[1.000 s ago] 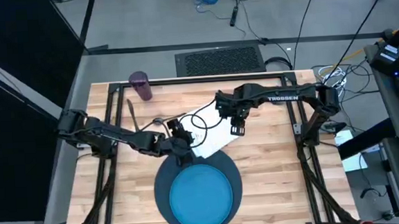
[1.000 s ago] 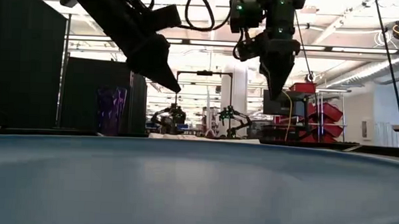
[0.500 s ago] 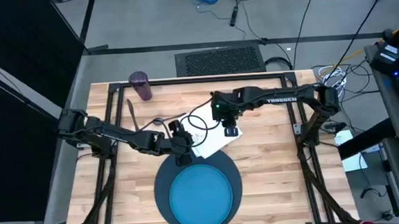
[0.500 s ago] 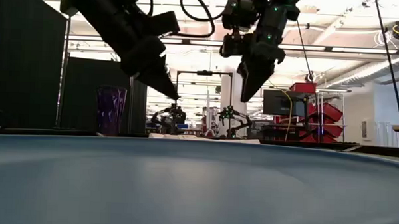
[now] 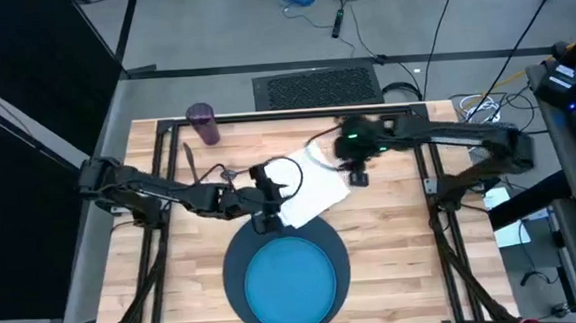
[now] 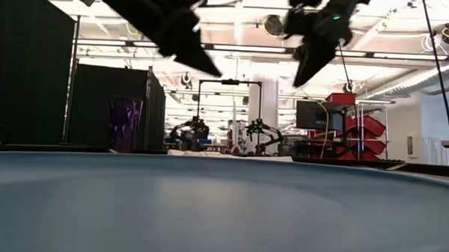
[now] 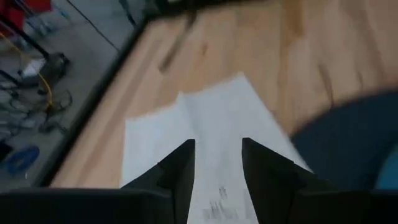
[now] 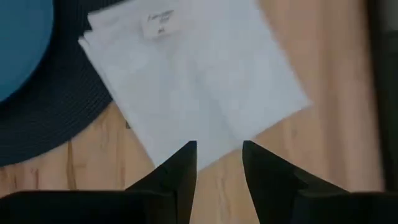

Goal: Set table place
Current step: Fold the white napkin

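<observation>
- A light wood table (image 5: 392, 230) carried a dark slate-blue round mat (image 5: 237, 275) at the middle of its near edge, with a bright blue plate (image 5: 291, 283) lying on the mat.
- A white napkin (image 5: 315, 188) lay flat near the tabletop's centre, one corner overlapping the mat's far rim.
- A small purple cup (image 5: 203, 124) stood upright near the far left corner of the tabletop.
- The left gripper (image 5: 267, 195) hung over the napkin's left part, its two dark fingers (image 7: 179, 171) parted with nothing between them.
- The right gripper (image 5: 357, 172) hung above the napkin's right edge, its fingers (image 8: 180, 167) likewise spread and empty.
- A thin metal utensil (image 5: 191, 165) lay on the wood near the cup; its kind could not be told.
</observation>
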